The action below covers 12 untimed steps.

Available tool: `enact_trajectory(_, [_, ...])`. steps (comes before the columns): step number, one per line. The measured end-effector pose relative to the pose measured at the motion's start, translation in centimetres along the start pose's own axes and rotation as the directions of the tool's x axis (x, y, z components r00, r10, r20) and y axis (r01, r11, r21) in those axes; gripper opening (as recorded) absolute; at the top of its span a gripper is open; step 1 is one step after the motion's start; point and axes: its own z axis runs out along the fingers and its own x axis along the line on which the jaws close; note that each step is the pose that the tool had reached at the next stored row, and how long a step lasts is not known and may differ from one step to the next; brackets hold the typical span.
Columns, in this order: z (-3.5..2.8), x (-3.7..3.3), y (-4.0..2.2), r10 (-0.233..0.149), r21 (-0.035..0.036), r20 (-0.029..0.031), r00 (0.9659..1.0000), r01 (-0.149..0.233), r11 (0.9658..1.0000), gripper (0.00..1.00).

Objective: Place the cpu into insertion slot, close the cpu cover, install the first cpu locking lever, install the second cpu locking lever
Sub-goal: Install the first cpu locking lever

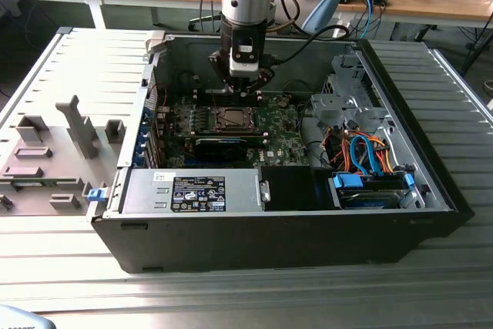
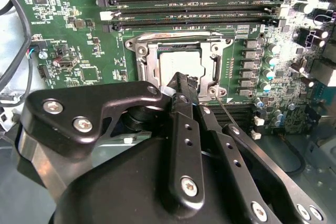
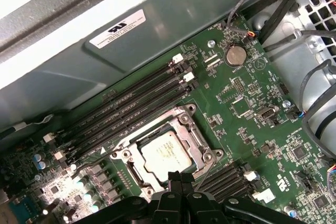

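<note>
Inside the open computer case [image 1: 400, 159], roughly at its middle on the green motherboard [image 3: 252, 103], I see the cpu [image 3: 165, 153] already seated in the insertion slot [image 2: 157, 59], its pale metal face showing through the window of the cpu cover [image 3: 197, 140], which looks folded down flat around it. My gripper [image 2: 181, 80] hangs just above the near edge of the socket; in both wrist views its black fingertips [image 3: 181, 179] are pressed together with nothing between them that I can make out, so I read the tool as closed and empty. In the exterior view the arm stands upright over the board, towards the far wall of the case.

A thin wire locking lever [image 2: 227, 111] runs beside the socket on the exterior view's right, close to the fingertips; whether it is latched I cannot tell.

I judge the chip light, rigid and fragile, best held by its opposite edges and never by its face, and the contacts under it will not forgive any sliding. The cover is thin stiff sheet metal that should swing on its hinge with little effort. The lever is springy steel wire, likely slippery under smooth fingers, and I would push it near its bent end rather than pinch it
</note>
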Motion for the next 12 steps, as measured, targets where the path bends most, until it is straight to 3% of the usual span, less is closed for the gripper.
enact_trajectory(12, [0.01,0.0,0.0,-0.025,-0.0002,0.0006,0.9997,0.025,0.9997,0.11])
